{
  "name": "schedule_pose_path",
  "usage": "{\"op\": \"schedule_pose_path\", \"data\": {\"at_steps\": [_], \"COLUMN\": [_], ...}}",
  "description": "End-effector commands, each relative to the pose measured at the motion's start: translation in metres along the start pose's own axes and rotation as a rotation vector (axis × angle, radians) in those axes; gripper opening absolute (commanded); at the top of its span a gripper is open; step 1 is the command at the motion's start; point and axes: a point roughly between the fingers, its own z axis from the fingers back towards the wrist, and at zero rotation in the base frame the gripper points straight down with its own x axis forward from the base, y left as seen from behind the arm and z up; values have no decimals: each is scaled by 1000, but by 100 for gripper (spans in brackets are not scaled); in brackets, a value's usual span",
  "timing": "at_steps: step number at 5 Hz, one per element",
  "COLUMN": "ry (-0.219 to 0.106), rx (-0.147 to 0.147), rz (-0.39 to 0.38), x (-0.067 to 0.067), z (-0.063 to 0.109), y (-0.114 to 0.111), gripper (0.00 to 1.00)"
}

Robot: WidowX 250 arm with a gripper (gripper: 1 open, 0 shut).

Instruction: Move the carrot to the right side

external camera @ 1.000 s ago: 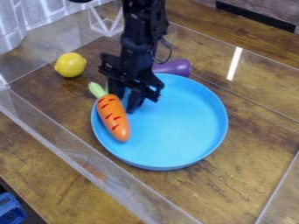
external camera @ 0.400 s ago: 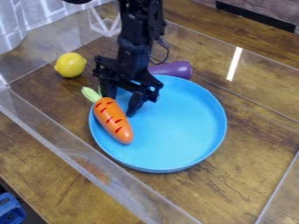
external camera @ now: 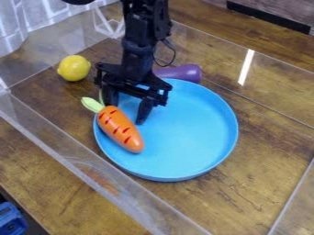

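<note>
One carrot lies on a round blue plate, at the plate's 9 o'clock side. Its body is orange, tapered and crossed by dark ridge lines. The green leafy top points toward 10 o'clock and reaches the rim; the narrow end points toward 5 o'clock, within the plate.

The tool is a black gripper, brought in from 12 o'clock. Its fingers are spread, located at the plate's 10 to 11 o'clock side, close to the leafy end of the carrot. Whether either finger touches the carrot cannot be determined.

Markings: a blue item, cut by the frame edge at 8 o'clock from the plate, carries detail too small to read. One plain white strip is noted on the surface, between 1 and 2 o'clock from the plate.

Surface: brown, with a wood-like grain. Pale, see-through edging runs along the side at 9 o'clock and continues down toward 6 o'clock.

Other items: one yellow lemon, between 10 and 11 o'clock from the plate, well apart from it. One purple eggplant, just beyond the rim at 12 o'clock, partly hidden by the arm.

Room: dark area at the upper right corner.
</note>
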Motion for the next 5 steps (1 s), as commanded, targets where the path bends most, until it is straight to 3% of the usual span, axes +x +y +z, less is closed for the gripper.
{"op": "schedule_pose_path", "data": {"at_steps": [1,3,5], "ry": [12,0,2], "rx": [4,1,-17], "rz": [-51,-89,-11], "x": [-10,-16,4], "z": [-3,-2,-1], "y": [-17,-26,-27], "gripper": [100,100,100]}}
